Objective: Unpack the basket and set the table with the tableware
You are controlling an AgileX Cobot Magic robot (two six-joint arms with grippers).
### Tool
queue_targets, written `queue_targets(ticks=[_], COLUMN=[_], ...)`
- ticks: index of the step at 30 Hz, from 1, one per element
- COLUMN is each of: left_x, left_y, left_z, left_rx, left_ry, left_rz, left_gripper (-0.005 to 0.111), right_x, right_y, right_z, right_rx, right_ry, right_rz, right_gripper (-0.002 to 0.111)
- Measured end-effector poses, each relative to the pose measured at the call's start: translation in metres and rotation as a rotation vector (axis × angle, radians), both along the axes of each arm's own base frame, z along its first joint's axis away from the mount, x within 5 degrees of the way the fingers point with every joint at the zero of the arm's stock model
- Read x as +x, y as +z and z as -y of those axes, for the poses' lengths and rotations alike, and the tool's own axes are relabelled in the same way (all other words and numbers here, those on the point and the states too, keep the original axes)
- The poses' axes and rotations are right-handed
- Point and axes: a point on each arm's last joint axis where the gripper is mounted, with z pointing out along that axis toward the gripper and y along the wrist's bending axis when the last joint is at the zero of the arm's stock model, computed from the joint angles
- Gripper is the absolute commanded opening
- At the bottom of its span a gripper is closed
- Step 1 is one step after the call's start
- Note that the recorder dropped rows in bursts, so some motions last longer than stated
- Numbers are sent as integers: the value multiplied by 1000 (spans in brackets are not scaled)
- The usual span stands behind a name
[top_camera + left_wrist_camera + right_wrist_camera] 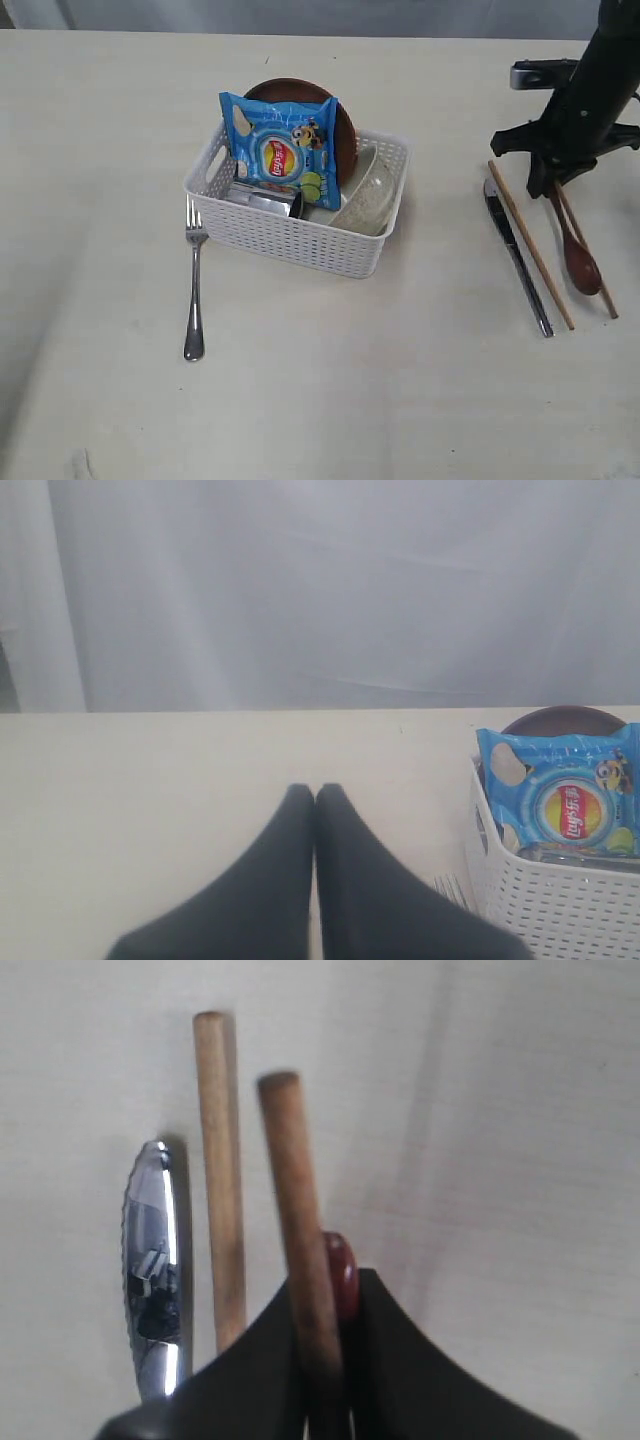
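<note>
Three pieces sit in the basket (290, 240) mid-frame: plate (346, 128), bowl (366, 200), cup (274, 203). Your left gripper (315, 796) is closed on nothing. At right, your right gripper (328, 1288) pinches one chopstick (290, 1180) just beside the spoon (341, 1260); a sticky release could drag both askew.

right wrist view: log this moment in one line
right gripper shut on chopstick beside wooden spoon | left gripper shut, empty | fork, knife, other chopstick on table | basket holds crisp packet, brown plate, bowl

Blue crisp pkt (283, 150) propped upright, white curtain (320, 580) behind.
</note>
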Motion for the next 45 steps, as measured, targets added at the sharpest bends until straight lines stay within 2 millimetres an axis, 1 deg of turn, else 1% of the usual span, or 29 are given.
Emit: queue_targets(ticks=[2, 3, 7, 8, 9, 16, 18, 21, 25, 28, 29, 31, 33, 35, 37, 41, 44, 45], left_x=[0, 0, 0, 0, 0, 0, 0, 0, 0, 0, 0, 0, 0, 0, 0, 0, 0, 0], left_y=[0, 0, 0, 0, 0, 0, 0, 0, 0, 0, 0, 0, 0, 0, 0, 0, 0, 0], left_z=[0, 0, 0, 0, 0, 0, 0, 0, 0, 0, 0, 0, 0, 0, 0, 0, 0, 0], left_rx=[0, 0, 0, 0, 0, 0, 0, 0, 0, 0, 0, 0, 0, 0, 0, 0, 0, 0], left_ry=[0, 0, 0, 0, 0, 0, 0, 0, 0, 0, 0, 0, 0, 0, 0, 0, 0, 0], left_rz=[0, 0, 0, 0, 0, 0, 0, 0, 0, 0, 0, 0, 0, 0, 0, 0, 0, 0], left_gripper=[0, 0, 0, 0, 0, 0, 0, 0, 0, 0, 0, 0, 0, 0, 0, 0, 0, 0], right_x=[0, 0, 0, 0, 0, 1, 1, 5, 9, 6, 4, 0, -5, -13, -23, -46, -70, -77], right_y=[-4, -6, -16, -16, -16, -16, -13, 3, 44, 75, 83, 100, 114, 124, 132, 136, 136, 136], right_z=[0, 0, 0, 0, 0, 0, 0, -1, -6, -15, -19, -33, -49, -72, -100, -154, -197, -207], right_rx=[-2, -2, -3, -3, -3, -3, -2, 2, 54, 112, 129, 165, 187, 199, 211, 230, 244, 246], right_ry=[1, 1, 1, 1, 1, 0, 0, -2, -30, -32, -27, -2, 49, 137, 250, 504, 716, 770], right_rz=[-10, -15, -38, -38, -38, -30, -18, 30, 143, 223, 242, 284, 315, 340, 357, 369, 372, 373], right_gripper=[1, 4, 27, 32, 34, 35, 35, 35, 35, 35, 35, 35, 35, 35, 35, 35, 35, 35])
